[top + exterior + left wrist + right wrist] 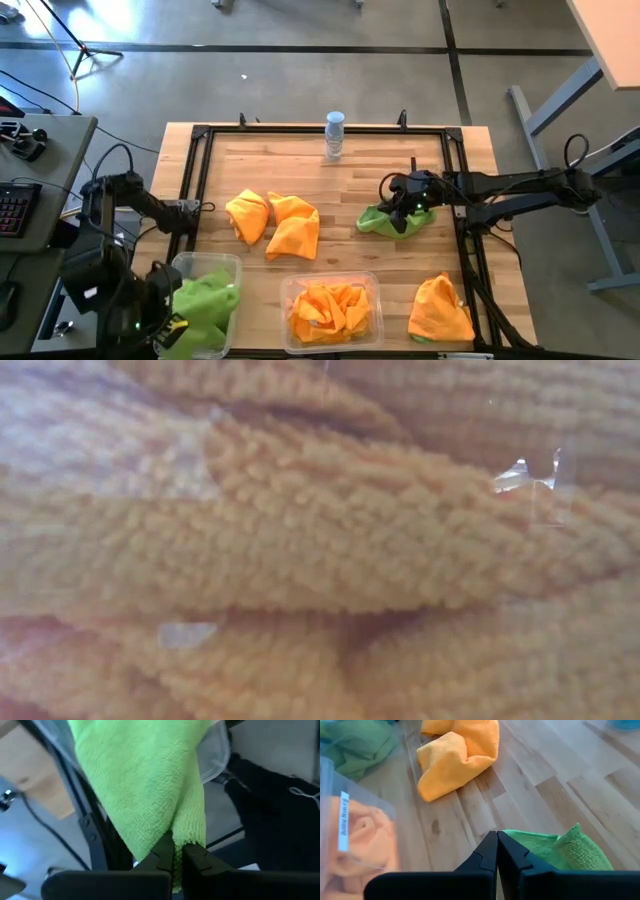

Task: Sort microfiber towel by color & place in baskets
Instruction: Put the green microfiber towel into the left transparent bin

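L gripper (174,857) clenched on green towel (145,785) over near-left basket (205,262); R gripper (497,851) closed, empty, by green towel (395,220); risk: cloth snags rim on release.

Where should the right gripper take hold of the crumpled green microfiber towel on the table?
Probably the raised fold on top of the crumpled green microfiber towel, coming straight down. It lies bunched on the wooden table, so the peak gives fingers cloth to pinch. The right gripper sits shut above it.
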Robot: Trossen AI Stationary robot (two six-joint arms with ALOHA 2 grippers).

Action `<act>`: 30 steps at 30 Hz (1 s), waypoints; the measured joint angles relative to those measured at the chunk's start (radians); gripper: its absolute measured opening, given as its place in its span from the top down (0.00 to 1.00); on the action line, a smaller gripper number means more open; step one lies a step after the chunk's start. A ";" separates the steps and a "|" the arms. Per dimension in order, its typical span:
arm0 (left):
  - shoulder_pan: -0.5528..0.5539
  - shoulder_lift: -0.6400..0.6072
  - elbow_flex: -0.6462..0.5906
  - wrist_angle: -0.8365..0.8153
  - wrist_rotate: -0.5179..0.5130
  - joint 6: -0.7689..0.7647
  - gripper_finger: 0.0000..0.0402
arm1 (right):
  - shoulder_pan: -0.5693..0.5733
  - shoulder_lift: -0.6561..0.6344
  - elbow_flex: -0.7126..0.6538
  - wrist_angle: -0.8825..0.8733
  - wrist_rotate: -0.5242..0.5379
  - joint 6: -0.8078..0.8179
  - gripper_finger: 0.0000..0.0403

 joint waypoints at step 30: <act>0.107 -0.054 -0.530 0.120 -0.200 0.722 1.00 | 0.025 0.000 0.000 0.000 0.065 0.050 1.00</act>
